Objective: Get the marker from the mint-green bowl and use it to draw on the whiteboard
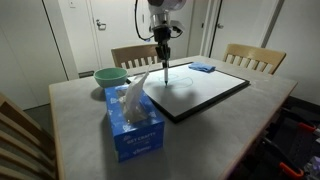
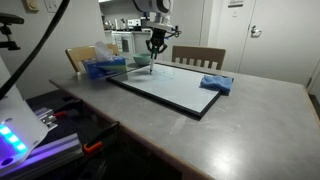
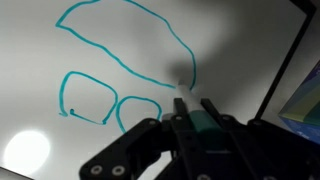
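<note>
My gripper (image 1: 163, 45) is shut on the marker (image 1: 165, 68) and holds it upright with its tip down on the whiteboard (image 1: 205, 92). In the wrist view the marker (image 3: 200, 122) has a white and teal body and sits between the two black fingers (image 3: 193, 106). Its tip touches the whiteboard (image 3: 40, 70) beside several teal loops (image 3: 130, 45). The mint-green bowl (image 1: 110, 76) stands to the left of the board, behind the tissue box; it looks empty. The gripper (image 2: 155, 42) and whiteboard (image 2: 170, 92) also show in the other exterior view, where the bowl is visible.
A blue tissue box (image 1: 132, 122) stands at the near left of the board and also shows in an exterior view (image 2: 105, 67). A folded blue cloth lies on the board's far corner. Wooden chairs (image 1: 252, 57) stand round the table.
</note>
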